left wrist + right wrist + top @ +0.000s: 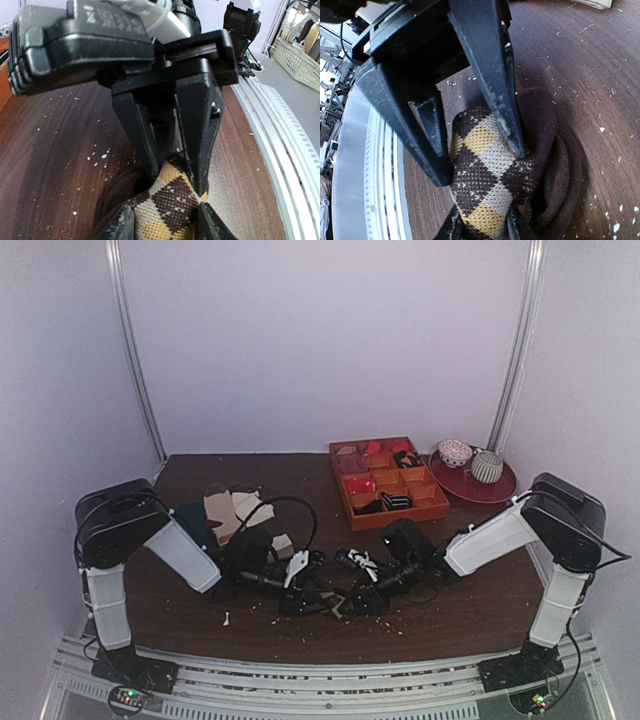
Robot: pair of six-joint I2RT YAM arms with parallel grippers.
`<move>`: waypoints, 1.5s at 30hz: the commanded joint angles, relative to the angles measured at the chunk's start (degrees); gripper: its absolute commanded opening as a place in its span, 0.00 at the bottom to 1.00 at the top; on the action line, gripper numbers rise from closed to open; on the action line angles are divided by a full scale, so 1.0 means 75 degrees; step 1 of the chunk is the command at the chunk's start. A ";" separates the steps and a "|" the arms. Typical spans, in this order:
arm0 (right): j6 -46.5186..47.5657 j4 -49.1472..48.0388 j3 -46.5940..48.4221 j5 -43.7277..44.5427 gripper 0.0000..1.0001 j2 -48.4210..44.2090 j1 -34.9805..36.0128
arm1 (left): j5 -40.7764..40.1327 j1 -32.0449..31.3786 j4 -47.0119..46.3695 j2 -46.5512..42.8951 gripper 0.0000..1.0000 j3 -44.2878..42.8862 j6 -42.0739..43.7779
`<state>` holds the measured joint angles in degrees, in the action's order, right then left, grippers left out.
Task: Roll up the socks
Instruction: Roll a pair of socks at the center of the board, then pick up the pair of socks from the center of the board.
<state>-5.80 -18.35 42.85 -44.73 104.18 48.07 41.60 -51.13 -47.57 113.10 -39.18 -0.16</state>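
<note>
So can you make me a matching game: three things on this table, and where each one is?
Things: 1 argyle socks; 2 orange tray; 3 red plate.
Places: A far right, carrying a striped cup; B near middle, clamped by left end effector and right end effector; C far side, just left of the plate.
Pairs: 1-B; 2-C; 3-A.

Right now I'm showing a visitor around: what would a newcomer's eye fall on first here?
The left hand and right hand meet at the table's near middle, both pinching bundled argyle socks. Behind them to the right sits an orange compartment tray beside a red plate holding cups.
</note>
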 commanded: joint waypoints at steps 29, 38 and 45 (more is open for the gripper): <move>0.0515 0.3899 0.1375 0.1925 0.74 -0.1383 -0.0316 | -0.0743 -0.0198 0.4536 0.1192 0.00 -0.0630 -0.0478; 0.0549 0.3899 0.1333 0.1630 0.82 -0.0895 -0.0304 | -0.0731 -0.0134 0.4816 0.1278 0.00 -0.0835 -0.0320; 0.0254 0.3371 0.1068 0.1473 0.89 -0.0482 -0.0204 | -0.0741 -0.0120 0.4934 0.1235 0.00 -0.0918 -0.0228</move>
<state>-2.94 8.93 52.84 -32.51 98.96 45.95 43.38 -51.48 -31.16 116.09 -49.58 -3.05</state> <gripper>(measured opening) 0.875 0.047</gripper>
